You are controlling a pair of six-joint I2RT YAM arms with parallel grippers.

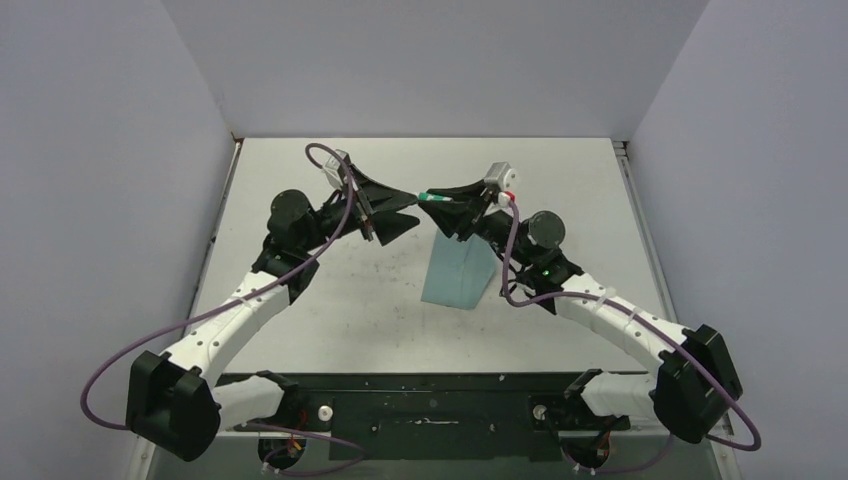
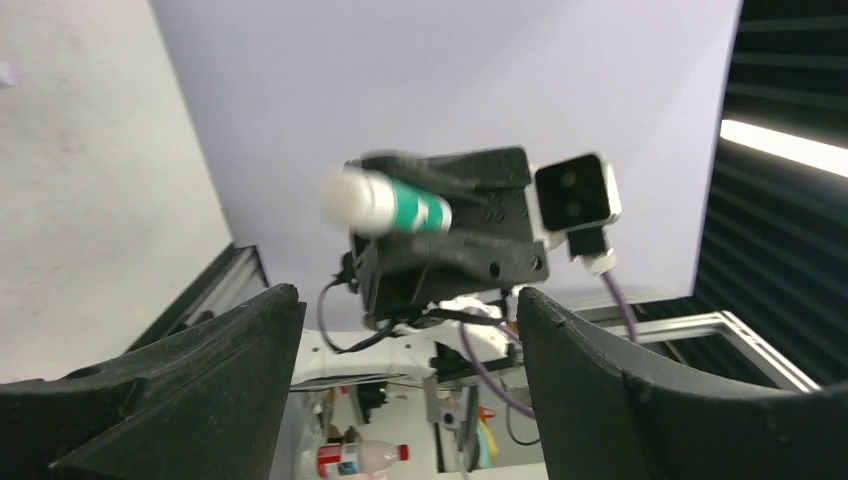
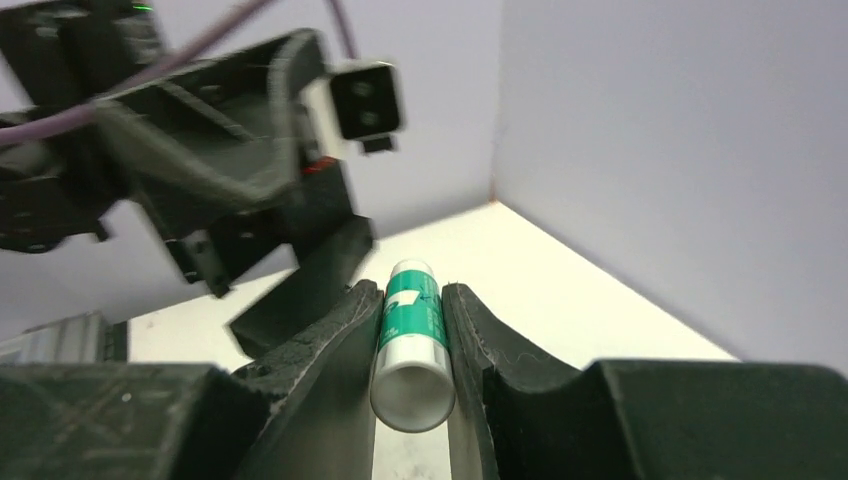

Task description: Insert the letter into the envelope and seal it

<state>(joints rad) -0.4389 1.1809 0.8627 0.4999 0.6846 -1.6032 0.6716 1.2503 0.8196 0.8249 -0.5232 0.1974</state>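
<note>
My left claw (image 1: pixel 411 212) gapes open facing the right claw (image 1: pixel 447 203), which is clamped on a glue stick (image 1: pixel 433 198) pointing at it lengthwise, with the envelope (image 1: pixel 458 276) flat on the desk (image 1: pixel 340 320) beneath the right claw.

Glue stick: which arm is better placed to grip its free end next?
Left: the left gripper is open, facing the free end of the stick; the right gripper is shut on the stick.
</note>
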